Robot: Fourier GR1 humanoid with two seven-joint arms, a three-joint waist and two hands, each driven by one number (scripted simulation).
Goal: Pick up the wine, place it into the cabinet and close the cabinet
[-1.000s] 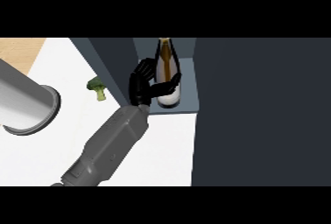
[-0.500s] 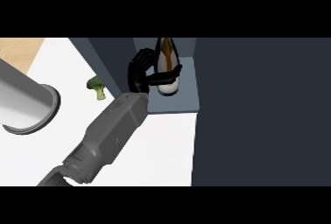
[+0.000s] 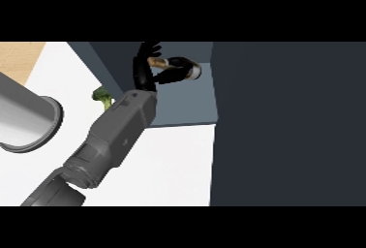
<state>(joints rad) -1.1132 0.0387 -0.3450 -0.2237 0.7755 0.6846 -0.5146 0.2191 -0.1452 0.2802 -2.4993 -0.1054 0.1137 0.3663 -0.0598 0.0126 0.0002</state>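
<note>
Down at the lower left of the frame a grey forearm (image 3: 107, 140) comes in over the white worktop (image 3: 172, 164) and runs up toward the upper middle. To its left, at the left edge, sits a big grey cylinder (image 3: 22, 121), open end rimmed and facing right. Just left of the forearm's wrist end a small green vegetable (image 3: 102, 98) peeks out, partly hidden by the arm.

Further up, the forearm crosses the front edge of the grey-blue cabinet floor (image 3: 182, 104). The whole right side of the frame is one dark slab, the cabinet door or wall (image 3: 286, 126); which it is, hard to say.

At the top middle, the right hand (image 3: 146, 72) is inside the cabinet, black fingers (image 3: 148, 51) fanned upward at the top while the thumb lies alongside the wine (image 3: 187, 69). The bottle lies tilted to the right of the palm, its tan-and-white body poking out between the fingers, pale end at the right, close to the dark slab's edge. The hand is open, not closed on the bottle.

The left hand shows nowhere in this view.
</note>
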